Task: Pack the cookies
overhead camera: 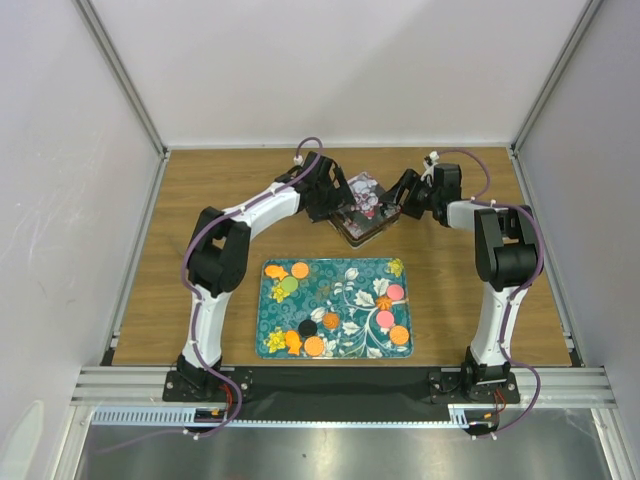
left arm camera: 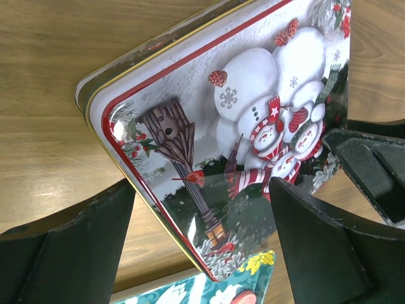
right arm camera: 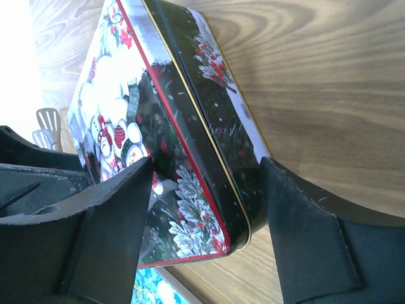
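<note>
Your left gripper (left arm camera: 202,190) stands wide, its two fingers straddling one corner of the snowman tin (left arm camera: 190,95). Your right gripper (right arm camera: 207,166) is not quite as wide, set astride another corner of the tin from the other side. The tin sits with its lid on at the far middle of the table (overhead camera: 150,300). The cookies (overhead camera: 299,269), orange, green, black and pink, lie scattered on the teal tray (overhead camera: 360,285), which sits just nearer you than the tin.

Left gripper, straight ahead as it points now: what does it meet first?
The left gripper would meet the snowman tin first, its lid lying between the open jaws; how close is unclear.
</note>
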`<state>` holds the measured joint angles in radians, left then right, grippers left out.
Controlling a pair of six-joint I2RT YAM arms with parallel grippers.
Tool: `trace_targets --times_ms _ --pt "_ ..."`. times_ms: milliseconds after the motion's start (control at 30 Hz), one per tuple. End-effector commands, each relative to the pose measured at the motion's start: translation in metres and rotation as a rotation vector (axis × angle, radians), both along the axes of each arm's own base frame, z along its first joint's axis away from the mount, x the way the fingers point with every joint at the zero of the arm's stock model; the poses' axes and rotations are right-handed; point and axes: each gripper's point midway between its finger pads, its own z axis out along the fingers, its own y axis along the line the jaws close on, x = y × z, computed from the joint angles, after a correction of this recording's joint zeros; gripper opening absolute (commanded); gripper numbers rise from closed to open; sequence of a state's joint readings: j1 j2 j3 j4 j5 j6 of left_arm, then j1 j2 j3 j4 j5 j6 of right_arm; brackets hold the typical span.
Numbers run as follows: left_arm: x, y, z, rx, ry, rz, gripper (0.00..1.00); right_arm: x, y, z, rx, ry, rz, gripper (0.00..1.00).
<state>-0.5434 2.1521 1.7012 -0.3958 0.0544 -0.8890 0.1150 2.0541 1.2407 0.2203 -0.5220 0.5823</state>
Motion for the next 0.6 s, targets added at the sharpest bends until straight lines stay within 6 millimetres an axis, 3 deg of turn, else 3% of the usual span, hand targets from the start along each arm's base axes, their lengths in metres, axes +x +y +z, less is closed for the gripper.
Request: trace_targets --times_ms 0,133,333,567 --pt "0.01 -0.017 0.026 -0.029 -0.075 -0.07 0.92 -0.019 0.033 0.032 0.082 -0.03 0.092 0.72" --pt "0.008 -0.013 0.024 -0.01 -0.068 -0.085 0.92 -0.026 0.042 0.027 0.085 -0.013 0.104 0.67" --pt "0.006 -0.011 0.002 -0.018 -0.011 -0.095 0.9 -0.034 0.049 0.026 0.074 0.009 0.12 0.67" --pt "0.009 0.016 -0.023 0.016 0.043 -0.038 0.86 -0.047 0.054 0.019 0.052 0.057 0.124 0.59"
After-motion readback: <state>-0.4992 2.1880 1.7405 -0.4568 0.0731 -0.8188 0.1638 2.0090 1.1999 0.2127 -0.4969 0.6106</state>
